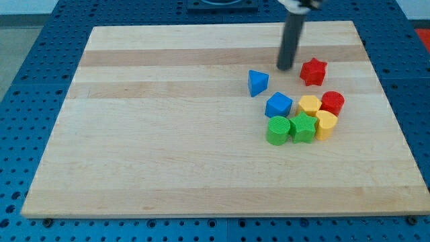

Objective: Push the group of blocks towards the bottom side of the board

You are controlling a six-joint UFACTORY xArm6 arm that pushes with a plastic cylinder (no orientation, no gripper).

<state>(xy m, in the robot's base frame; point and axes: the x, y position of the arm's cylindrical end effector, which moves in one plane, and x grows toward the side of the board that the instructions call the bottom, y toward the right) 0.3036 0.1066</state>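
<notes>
Wooden board point(168, 148) on a blue perforated table point(27, 60). No brand, label or writing readable anywhere. My tip point(285, 68) down on the board, holding nothing, just left of the red star point(313, 71) and up-right of the blue triangle point(257, 83), touching neither as far as visible. Below, clustered right of centre: blue cube point(278, 105), yellow hexagon point(309, 105), red cylinder point(332, 102), green cylinder point(277, 130), green star point(302, 128), yellow block point(325, 124). Cluster well short of the board's bottom edge.
</notes>
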